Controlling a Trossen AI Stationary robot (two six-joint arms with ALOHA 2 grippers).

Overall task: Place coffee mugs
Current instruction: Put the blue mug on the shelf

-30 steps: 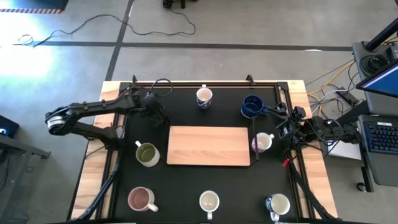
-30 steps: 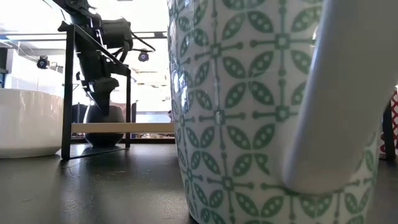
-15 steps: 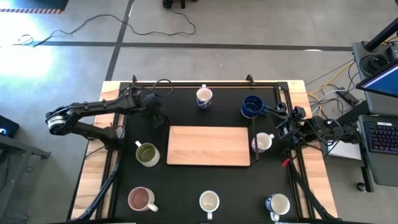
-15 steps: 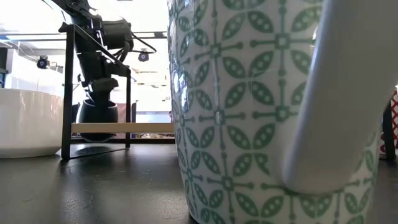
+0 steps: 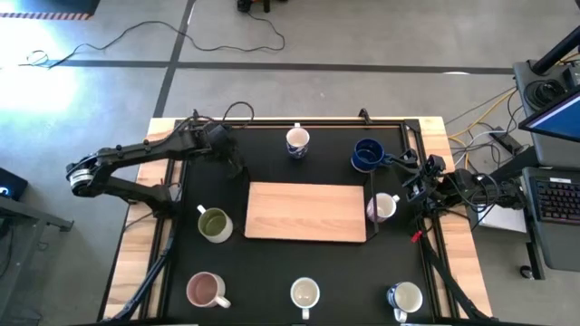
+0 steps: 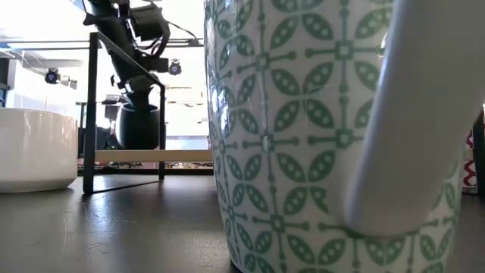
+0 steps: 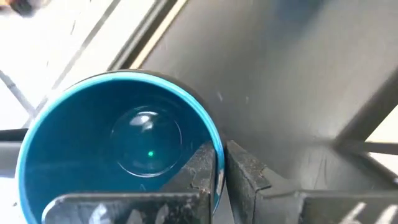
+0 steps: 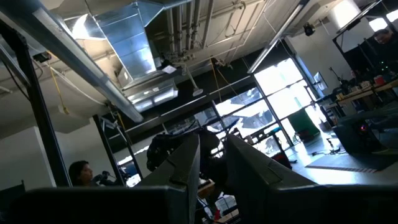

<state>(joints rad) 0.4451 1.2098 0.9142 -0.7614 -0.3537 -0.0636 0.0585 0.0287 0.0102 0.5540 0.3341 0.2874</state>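
The left gripper point(image 7: 221, 177) has its 2 fingers pinched on the rim of a blue mug point(image 7: 118, 149), one inside the wall and one outside, at the table's far left, just off the wooden board's point(image 5: 305, 212) far left corner. The low view suggests the mug hangs clear of the table. Glazed ceramic like that looks rigid, slick and chippable, with enough weight to tilt from a rim pinch, so I'd grip firmly. The right gripper point(image 8: 211, 163) waits at the right edge, fingers slightly apart, holding nothing.
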